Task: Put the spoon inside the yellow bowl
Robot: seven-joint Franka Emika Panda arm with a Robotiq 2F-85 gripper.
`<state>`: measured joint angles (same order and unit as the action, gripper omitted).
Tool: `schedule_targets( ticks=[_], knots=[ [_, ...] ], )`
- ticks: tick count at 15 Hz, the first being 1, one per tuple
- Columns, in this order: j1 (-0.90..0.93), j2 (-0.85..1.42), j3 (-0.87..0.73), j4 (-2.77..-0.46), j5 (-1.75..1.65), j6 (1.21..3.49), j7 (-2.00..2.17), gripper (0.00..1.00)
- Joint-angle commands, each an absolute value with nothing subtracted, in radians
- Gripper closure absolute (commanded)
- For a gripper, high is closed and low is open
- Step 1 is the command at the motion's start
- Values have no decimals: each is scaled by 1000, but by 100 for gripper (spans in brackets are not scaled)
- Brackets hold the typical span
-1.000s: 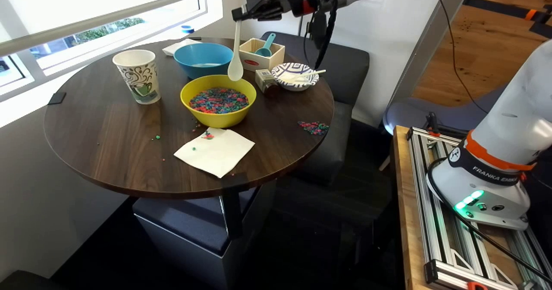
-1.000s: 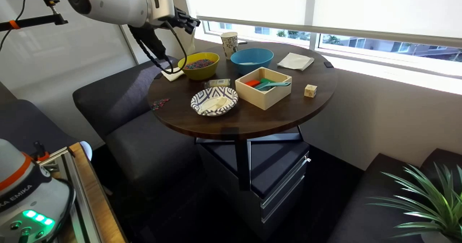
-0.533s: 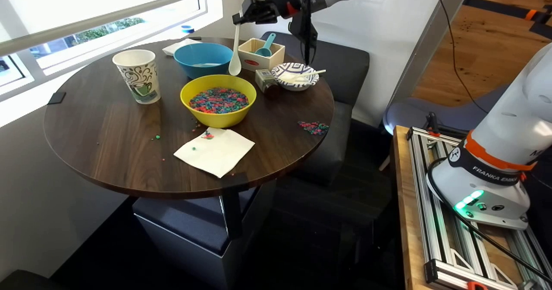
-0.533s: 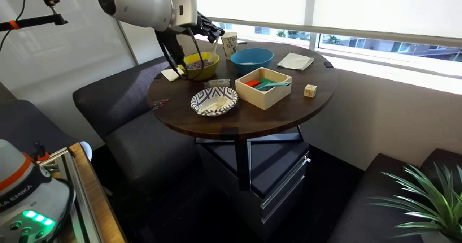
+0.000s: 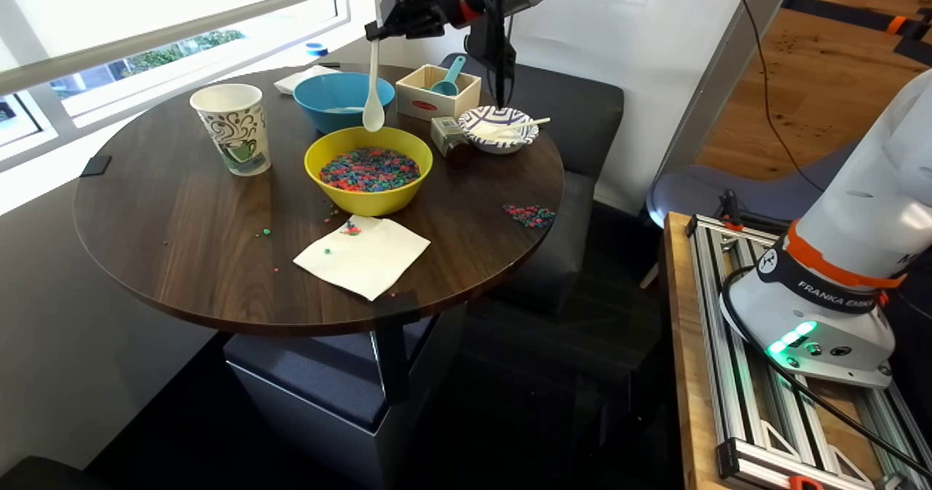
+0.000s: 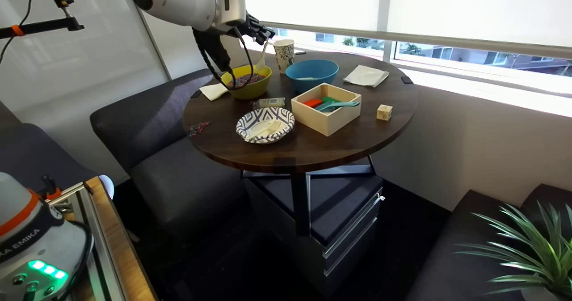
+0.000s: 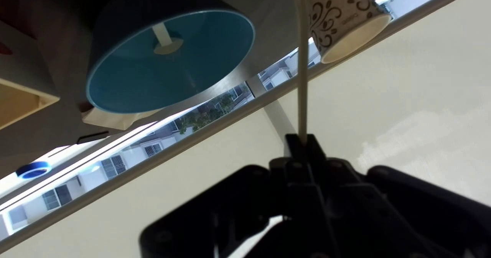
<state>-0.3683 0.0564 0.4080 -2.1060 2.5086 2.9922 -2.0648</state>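
A white spoon (image 5: 373, 112) hangs head down from my gripper (image 5: 374, 31), almost upright. The black fingertips are shut on the handle's end; the wrist view shows the handle (image 7: 303, 81) pinched between the fingertips (image 7: 302, 141). The yellow bowl (image 5: 368, 202) stands on the table, filled with small pink, blue and green bits. In an exterior view the spoon's head ends at the bowl's far rim. In an exterior view the spoon's head (image 6: 260, 63) overlaps the yellow bowl's (image 6: 250, 91) inside, above the bits. The yellow bowl is out of the wrist view.
A blue bowl (image 5: 328, 115) holding a white utensil stands behind the yellow one. A paper cup (image 5: 237, 137), wooden box (image 5: 429, 105), spice jar (image 5: 449, 137), patterned white bowl (image 5: 495, 145) and napkin (image 5: 364, 261) surround it. A wooden cube (image 6: 384, 112) lies near the edge.
The gripper has carried the spoon leftward in an exterior view, with the head first rising and then dipping slightly. In an exterior view it moved right, then slightly back. The spoon stays held.
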Motion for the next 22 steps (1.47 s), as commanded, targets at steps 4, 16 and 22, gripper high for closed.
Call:
schedule_targets(
  ticks=[4,16,22],
  knots=[
    [-279,118,375,-2059,2509,3087,-2194,99],
    [6,255,176,-1993,2509,3108,-2311,99],
    [130,300,87,-1941,2509,3214,-2230,56]
  ],
)
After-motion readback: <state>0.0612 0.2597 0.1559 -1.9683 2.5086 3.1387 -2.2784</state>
